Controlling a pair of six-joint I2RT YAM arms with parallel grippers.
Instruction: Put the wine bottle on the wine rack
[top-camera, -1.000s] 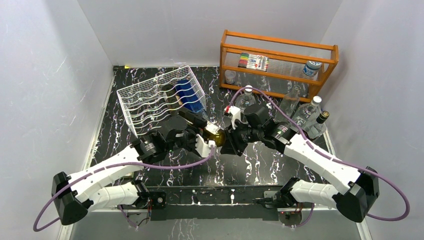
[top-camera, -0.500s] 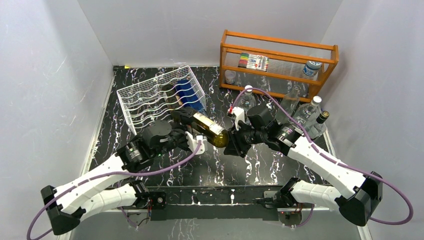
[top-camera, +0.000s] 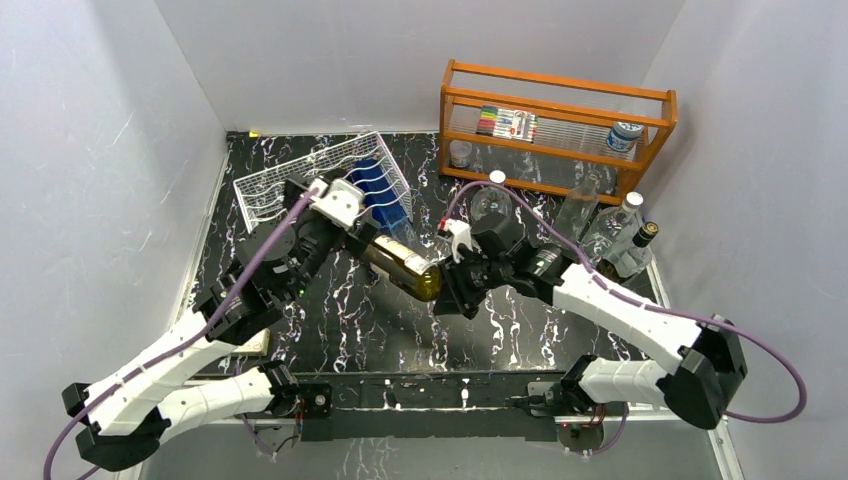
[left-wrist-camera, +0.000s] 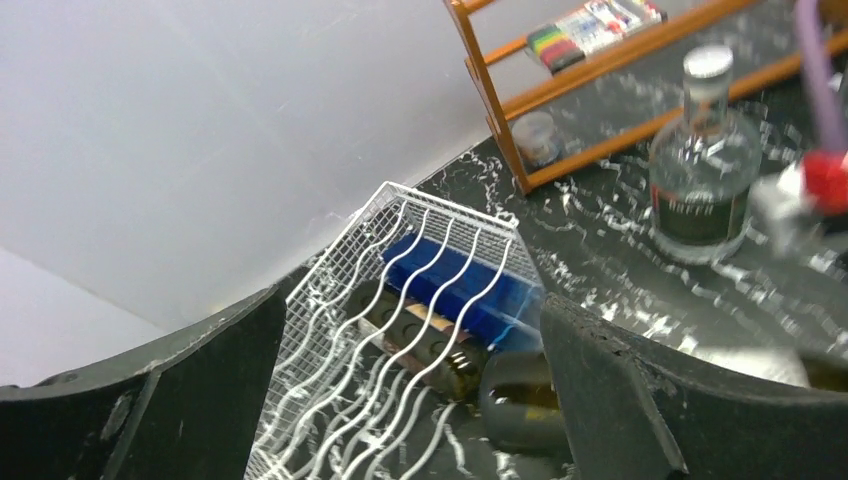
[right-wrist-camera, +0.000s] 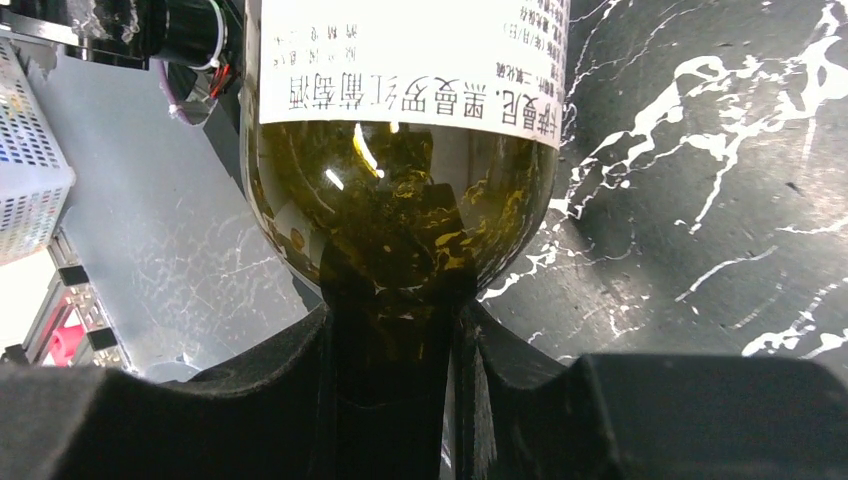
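My right fingers grip the wine bottle; left fingers gape, empty. I'd feed its base squarely into a free wine rack cradle, upper left.

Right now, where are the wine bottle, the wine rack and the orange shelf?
wine bottle (top-camera: 400, 262): overhead view, on its paper label.
wine rack (top-camera: 265, 195): overhead view, on its wavy wires.
orange shelf (top-camera: 446, 120): overhead view, on its left end post.
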